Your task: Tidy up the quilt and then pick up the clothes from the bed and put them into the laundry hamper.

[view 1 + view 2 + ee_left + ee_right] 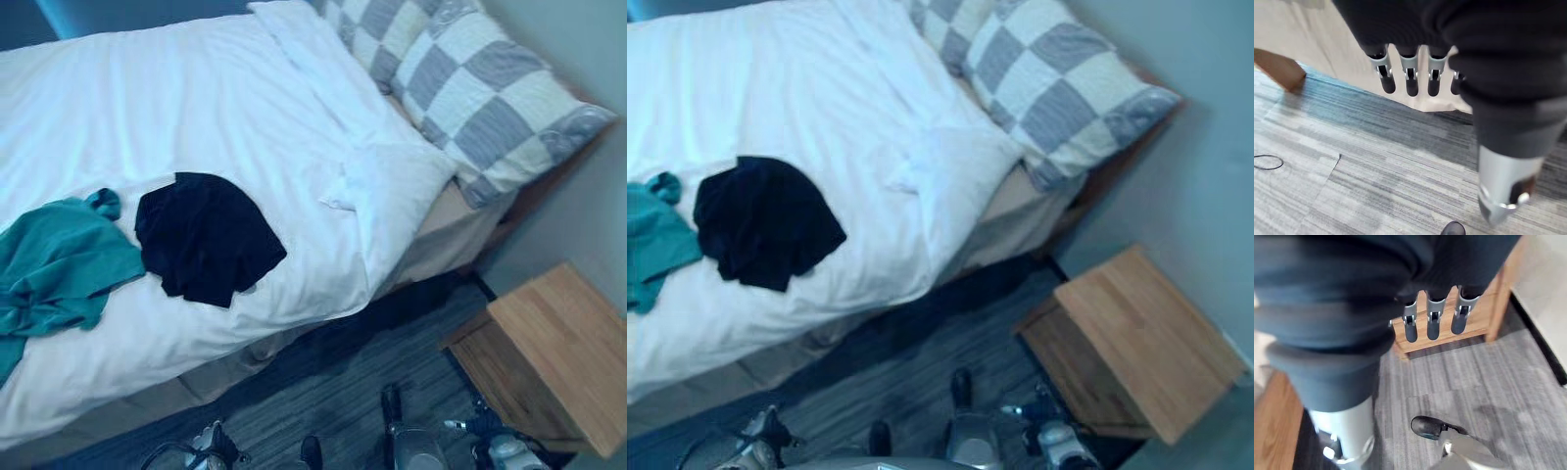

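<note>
Quilt (196, 108) lies up and ahead of both sets of fingers, white, soft and faintly creased, spread over the bed (446, 230) with one corner folded back on itself near the checked pillow (490, 98). I read that folded corner as the untidy part, and it sits on my right side, so the right hand (1432, 320) looks the nearer one for smoothing it. On the quilt, off toward my left, rest the clothes: a black garment (206, 235), crumpled into a rough mound, and just beside it, seemingly touching, a teal garment (59, 264), bunched and trailing toward the bed's near edge. Their spread runs roughly along that edge, closer to the left hand (1410, 76). Both hands hang low over the grey striped floor (1376, 166), well apart from the bedding, fingers straight and relaxed, grasping nothing. Past the right fingers stands a wooden nightstand (558, 352), smooth-grained and boxy. I see no hamper from here.
</note>
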You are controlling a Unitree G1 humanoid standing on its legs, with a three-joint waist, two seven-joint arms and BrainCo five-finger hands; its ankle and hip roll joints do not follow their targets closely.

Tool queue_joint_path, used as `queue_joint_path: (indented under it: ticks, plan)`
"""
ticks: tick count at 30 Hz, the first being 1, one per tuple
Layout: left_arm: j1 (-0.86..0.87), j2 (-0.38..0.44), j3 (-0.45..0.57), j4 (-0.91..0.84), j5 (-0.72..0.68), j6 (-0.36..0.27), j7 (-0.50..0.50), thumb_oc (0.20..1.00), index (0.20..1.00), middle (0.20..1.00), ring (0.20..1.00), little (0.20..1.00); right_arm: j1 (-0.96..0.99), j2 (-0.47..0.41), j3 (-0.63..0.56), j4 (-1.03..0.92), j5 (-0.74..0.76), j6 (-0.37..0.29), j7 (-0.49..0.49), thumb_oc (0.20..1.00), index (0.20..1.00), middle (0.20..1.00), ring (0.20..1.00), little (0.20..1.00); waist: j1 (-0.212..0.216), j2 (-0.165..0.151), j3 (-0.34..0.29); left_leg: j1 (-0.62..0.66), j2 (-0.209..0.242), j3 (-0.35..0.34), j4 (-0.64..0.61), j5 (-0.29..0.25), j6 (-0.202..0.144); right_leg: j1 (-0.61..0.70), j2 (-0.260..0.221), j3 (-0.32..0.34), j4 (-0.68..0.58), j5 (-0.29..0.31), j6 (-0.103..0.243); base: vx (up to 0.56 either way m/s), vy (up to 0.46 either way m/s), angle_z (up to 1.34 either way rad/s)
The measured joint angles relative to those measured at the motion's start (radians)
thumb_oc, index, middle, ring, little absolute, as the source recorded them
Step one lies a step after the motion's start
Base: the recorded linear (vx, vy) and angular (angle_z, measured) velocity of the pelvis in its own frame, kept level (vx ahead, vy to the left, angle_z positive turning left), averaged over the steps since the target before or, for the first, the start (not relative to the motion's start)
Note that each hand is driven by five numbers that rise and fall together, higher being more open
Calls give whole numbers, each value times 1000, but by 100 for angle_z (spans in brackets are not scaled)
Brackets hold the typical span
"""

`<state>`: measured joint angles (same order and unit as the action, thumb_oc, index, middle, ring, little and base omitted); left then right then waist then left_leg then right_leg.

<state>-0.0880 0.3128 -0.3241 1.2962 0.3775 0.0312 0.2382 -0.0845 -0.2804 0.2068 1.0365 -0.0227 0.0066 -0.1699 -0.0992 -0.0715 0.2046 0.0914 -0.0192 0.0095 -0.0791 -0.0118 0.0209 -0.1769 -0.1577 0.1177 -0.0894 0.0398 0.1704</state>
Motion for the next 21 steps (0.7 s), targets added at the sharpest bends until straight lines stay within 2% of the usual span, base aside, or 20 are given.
queue_joint_path:
  ticks: [2, 3, 4, 5, 6, 7, 8, 9, 10, 11, 12, 13, 14, 15, 16, 18, 20, 21]
  plan:
    - [24, 11, -1, 0, 2, 0, -1, 1000, 1000, 1000, 1000, 1000, 3, -44, 29, -119, -20, -8, -2, 1000, 1000, 1000, 1000, 1000, -6, -19, -1, 23, 5, -19, 0, -20, -39, 2, -14, 2, 0, 77, -7, 238, -406, 58]
    - [42, 9, 6, -4, 15, -2, 0, 1000, 1000, 1000, 1000, 1000, 12, -69, 27, -195, -28, 5, -1, 1000, 1000, 1000, 1000, 1000, -6, -15, 5, 41, 20, -24, 0, -30, -55, 19, -6, -14, 4, 148, -7, 232, -422, 19]
    - [69, -2, 8, -23, 38, -2, 0, 1000, 1000, 1000, 1000, 1000, 15, -130, 27, -330, -63, -9, -5, 1000, 1000, 1000, 1000, 1000, -19, 20, 9, 65, 60, -8, 0, -45, -79, 35, 34, -35, 5, 191, -37, 234, -365, -3]
    - [91, -15, 25, -30, 40, -3, 2, 1000, 1000, 1000, 1000, 1000, -10, -173, 28, -396, -85, -6, -5, 1000, 1000, 1000, 1000, 1000, -26, 54, 11, 71, 94, 18, 1, -54, -92, 40, 70, -27, 1, 181, -43, 178, -325, -35]
    - [115, -25, 43, -38, 39, -3, 2, 1000, 1000, 1000, 1000, 1000, -60, -241, 15, -498, -114, -22, -14, 1000, 1000, 1000, 1000, 1000, -27, 77, 17, 61, 121, 62, 33, -54, -115, 34, 103, -15, 6, 177, -66, 132, -317, -41]
    - [115, -27, 58, -44, 39, -4, 3, 1000, 1000, 1000, 1000, 1000, -87, -271, -1, -534, -136, -32, -27, 1000, 1000, 1000, 1000, 1000, -32, 70, 27, 38, 127, 74, 76, -57, -120, 32, 104, -9, 6, 182, -75, 39, -265, -19]
    - [98, -31, 80, -44, 37, -11, 6, 1000, 1000, 1000, 1000, 1000, -130, -338, -32, -610, -162, -30, -52, 1000, 1000, 1000, 1000, 1000, -32, 70, 36, -37, 139, 76, 190, -42, -140, 38, 108, -34, 6, 171, -99, 33, -229, 36]
    - [73, -32, 78, -45, 37, -13, 10, 1000, 1000, 1000, 1000, 1000, -148, -397, -57, -660, -179, -37, -76, 1000, 1000, 1000, 1000, 1000, -35, 53, 51, -82, 144, 96, 268, -11, -159, 53, 95, -65, 7, 167, -129, 45, -173, 74]
    - [54, -35, 66, -43, 37, -19, 14, 1000, 1000, 1000, 1000, 1000, -170, -457, -61, -709, -202, -29, -88, 1000, 1000, 1000, 1000, 1000, -43, 40, 65, -99, 153, 159, 306, 26, -169, 70, 84, -94, 3, 150, -155, 69, -134, 79]
    - [48, -36, 57, -48, 37, -22, 18, 1000, 1000, 1000, 1000, 1000, -194, -483, -63, -728, -217, -32, -93, 1000, 1000, 1000, 1000, 1000, -44, 41, 71, -108, 161, 215, 309, 26, -165, 82, 81, -114, 5, 140, -169, 65, -92, 85]
    - [43, -36, 32, -66, 37, -26, 26, 1000, 1000, 1000, 1000, 1000, -252, -512, -66, -760, -222, -35, -104, 1000, 1000, 1000, 1000, 1000, -57, 41, 82, -116, 183, 306, 283, 22, -166, 95, 83, -142, 0, 129, -184, 52, -69, 64]
    - [40, -39, 21, -81, 37, -30, 27, 1000, 1000, 1000, 1000, 1000, -304, -531, -53, -788, -252, -36, -110, 1000, 1000, 1000, 1000, 1000, -49, 49, 88, -121, 182, 344, 241, 23, -167, 94, 90, -156, 0, 125, -188, 71, -20, 54]
    - [29, -39, -3, -110, 37, -30, 29, 1000, 1000, 1000, 1000, 1000, -386, -583, 16, -812, -277, -36, -113, 1000, 1000, 1000, 1000, 1000, -52, 63, 97, -137, 168, 364, 194, 24, -166, 84, 94, -173, 0, 123, -189, 60, 7, 29]
    - [28, -41, -42, -121, 37, -32, 34, 1000, 1000, 1000, 1000, 1000, -469, -637, 97, -825, -294, -51, -111, 1000, 1000, 1000, 1000, 1000, -57, 84, 104, -149, 165, 374, 161, 38, -147, 71, 92, -199, 6, 133, -175, 48, 6, 40]
    - [27, -42, -81, -149, 37, -39, 36, 1000, 1000, 1000, 1000, 1000, -565, -654, 152, -831, -303, -66, -111, 1000, 1000, 1000, 1000, 1000, -74, 106, 111, -165, 163, 387, 127, 45, -144, 66, 101, -219, 2, 125, -186, -32, -51, 41]
    - [20, -50, -111, -157, 39, -46, 38, 1000, 1000, 1000, 1000, 1000, -672, -659, 246, -831, -321, -82, -107, 1000, 1000, 1000, 1000, 1000, -58, 134, 112, -163, 160, 361, 73, 61, -134, 57, 120, -232, 8, 121, -193, -58, -66, 30]
    - [-6, -56, -132, -158, 39, -53, 44, 1000, 1000, 1000, 1000, 1000, -798, -683, 320, -790, -332, -104, -111, 1000, 1000, 1000, 1000, 1000, -65, 176, 115, -194, 170, 366, 38, 80, -110, 19, 132, -286, 8, 126, -185, -16, -17, 42]
    - [-7, -56, -144, -156, 39, -56, 45, 1000, 1000, 1000, 1000, 1000, -884, -684, 393, -747, -331, -95, -115, 1000, 1000, 1000, 1000, 1000, -63, 188, 115, -200, 167, 365, 19, 88, -115, -4, 138, -279, 8, 126, -185, -4, -40, 13]
